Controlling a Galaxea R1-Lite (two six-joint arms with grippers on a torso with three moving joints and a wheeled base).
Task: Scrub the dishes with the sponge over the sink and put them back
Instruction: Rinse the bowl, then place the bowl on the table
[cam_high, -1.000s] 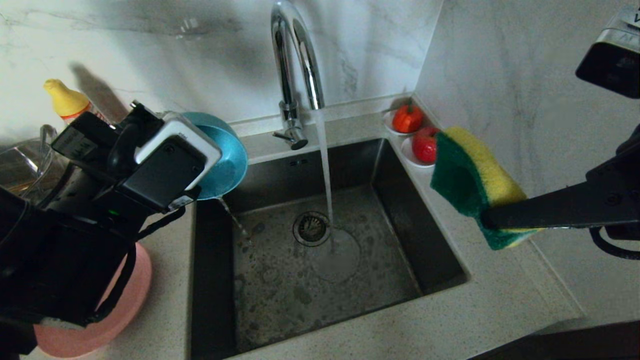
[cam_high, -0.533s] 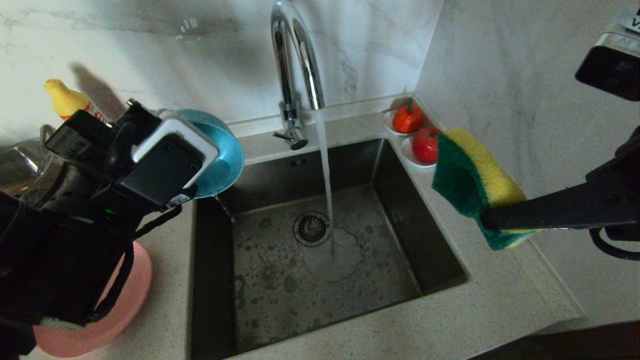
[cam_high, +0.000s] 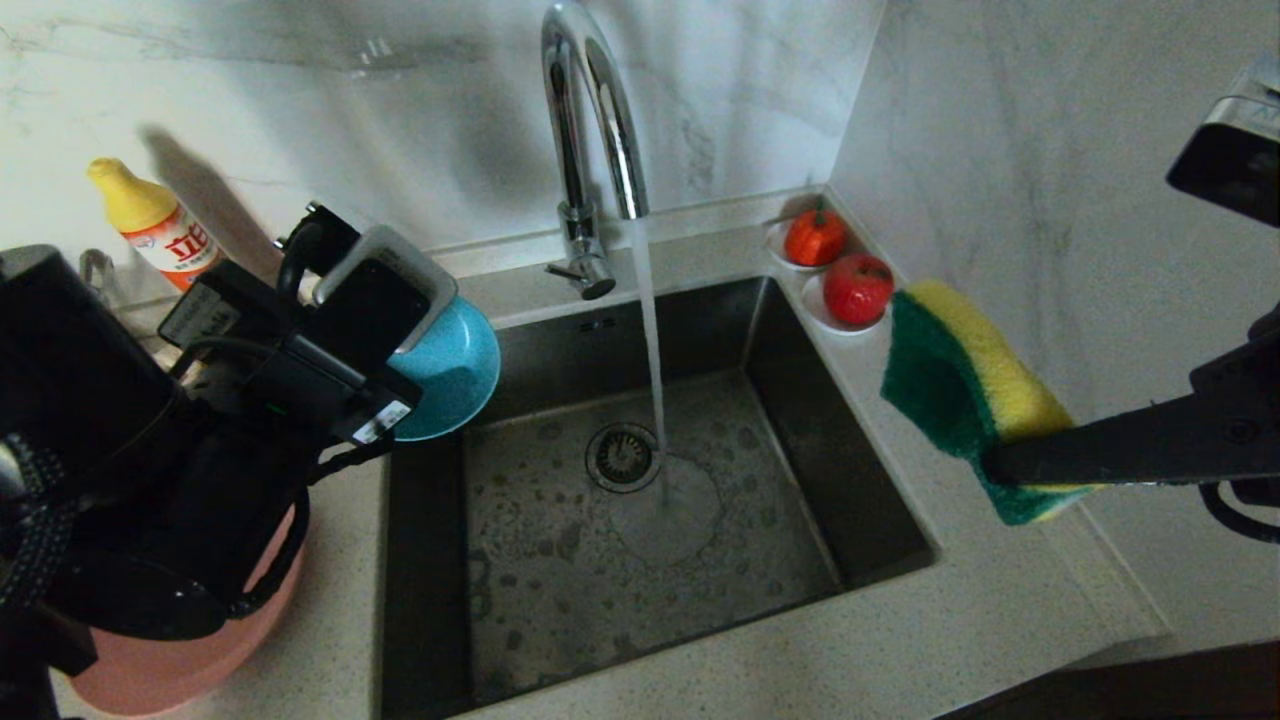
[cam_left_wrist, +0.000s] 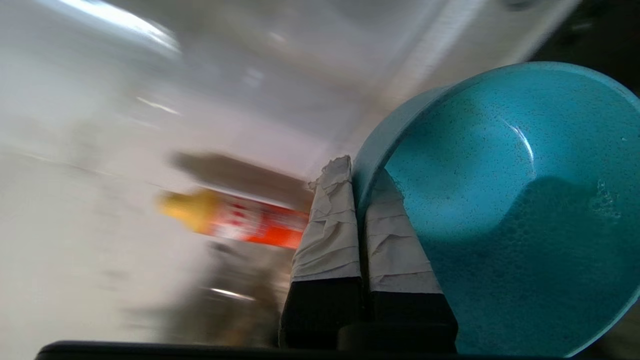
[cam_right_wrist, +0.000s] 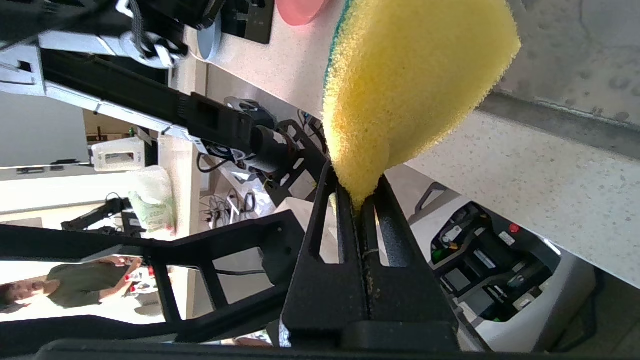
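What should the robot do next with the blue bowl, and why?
Probably carry the teal bowl out over the sink and bring the sponge across to it. The left gripper pinches the bowl's rim at the sink's left edge, while the right gripper holds the sponge off to the right, above the counter. Bowl and sponge are far apart, so no scrubbing can happen yet.

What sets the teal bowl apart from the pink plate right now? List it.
The teal bowl is lifted and tilted at the sink's left edge, clamped by its rim in the left end effector; the pink plate lies flat on the counter, untouched. The bowl is smaller and deeper; the plate is wider and shallow, mostly hidden behind the left arm. Both are round dishes on the sink's left.
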